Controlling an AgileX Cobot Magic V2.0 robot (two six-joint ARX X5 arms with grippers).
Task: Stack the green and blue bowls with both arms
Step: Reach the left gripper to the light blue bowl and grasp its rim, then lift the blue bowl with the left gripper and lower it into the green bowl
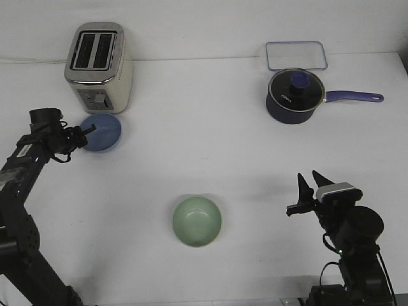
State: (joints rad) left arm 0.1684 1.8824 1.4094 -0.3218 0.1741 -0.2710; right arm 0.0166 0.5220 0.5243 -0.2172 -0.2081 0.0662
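Note:
The blue bowl (103, 132) sits on the table just in front of the toaster, at the left. My left gripper (88, 134) is at the bowl's left rim, with one finger (93, 128) reaching over the rim. I cannot tell whether it is closed on the rim. The green bowl (197, 220) sits upright and empty at the front middle of the table, with nothing touching it. My right gripper (310, 183) is open and empty at the front right, well to the right of the green bowl.
A silver and cream toaster (99, 65) stands at the back left, right behind the blue bowl. A dark navy saucepan (295, 95) with a lid and a long handle pointing right stands at the back right. A clear flat container (296, 55) lies behind it.

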